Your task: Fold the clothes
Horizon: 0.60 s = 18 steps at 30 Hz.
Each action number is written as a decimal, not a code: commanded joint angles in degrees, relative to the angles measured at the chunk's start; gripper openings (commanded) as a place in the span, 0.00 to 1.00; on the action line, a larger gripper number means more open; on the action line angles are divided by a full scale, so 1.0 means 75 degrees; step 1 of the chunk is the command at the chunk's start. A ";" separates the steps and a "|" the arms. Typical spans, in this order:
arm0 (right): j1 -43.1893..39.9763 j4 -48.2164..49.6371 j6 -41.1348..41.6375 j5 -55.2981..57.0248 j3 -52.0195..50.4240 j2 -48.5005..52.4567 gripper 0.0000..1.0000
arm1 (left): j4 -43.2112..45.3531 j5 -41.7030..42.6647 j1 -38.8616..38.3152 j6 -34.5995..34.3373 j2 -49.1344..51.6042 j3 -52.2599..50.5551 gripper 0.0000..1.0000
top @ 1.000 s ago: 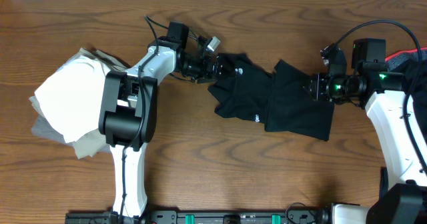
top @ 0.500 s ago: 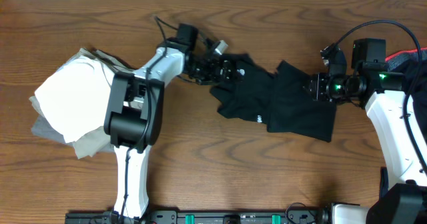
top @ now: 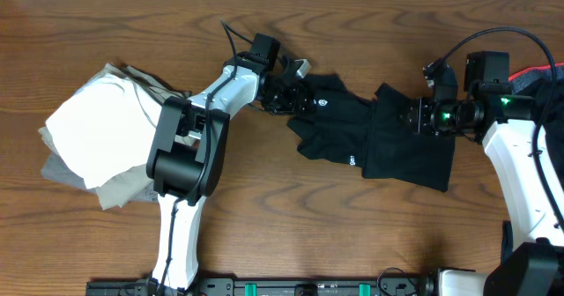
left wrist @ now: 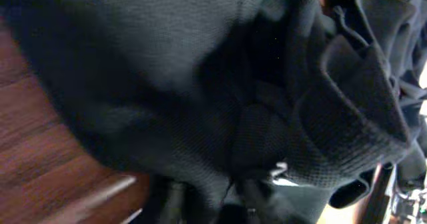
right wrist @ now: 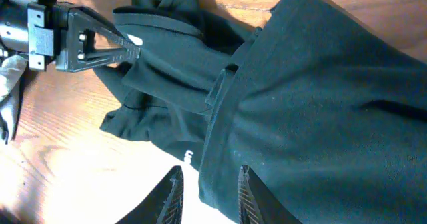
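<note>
Because a fold needs flat cloth, the table (top: 291, 217) is used as the base: the folded pile (top: 88, 137) is set at its left, the black T-shirt (top: 352, 129) is held mid-table, pinched at its left end by the left gripper (top: 295, 93)

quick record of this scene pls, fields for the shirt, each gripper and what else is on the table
shirt: black T-shirt, crumpled, unfolded, mid-table
left gripper: shut on its left end
right gripper: slightly open, empty, above the shirt
other clothes: white and grey pile far left; red-edged garment far right
surface: wooden table
</note>
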 commanded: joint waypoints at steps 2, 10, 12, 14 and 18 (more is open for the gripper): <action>-0.0058 -0.0029 -0.0137 -0.0003 0.0058 -0.0035 0.26 | -0.0029 -0.0172 0.0064 -0.0052 -0.0017 -0.0029 0.09; -0.0055 -0.0050 -0.0140 -0.0006 0.0058 -0.0032 0.26 | -0.0752 -0.0991 0.0606 -0.0041 -0.1151 0.0000 0.06; -0.0058 -0.0047 -0.0140 -0.0006 0.0058 -0.0035 0.26 | -0.1011 -0.1381 0.0752 0.0012 -0.1550 0.0009 0.06; -0.0055 -0.0032 -0.0140 -0.0006 0.0058 -0.0035 0.25 | -0.1215 -0.1498 0.0845 0.0187 -0.1944 0.0009 0.06; -0.0058 -0.0032 -0.0140 -0.0006 0.0058 -0.0035 0.25 | -0.1466 -0.1932 0.0828 0.0318 -0.2696 0.0009 0.06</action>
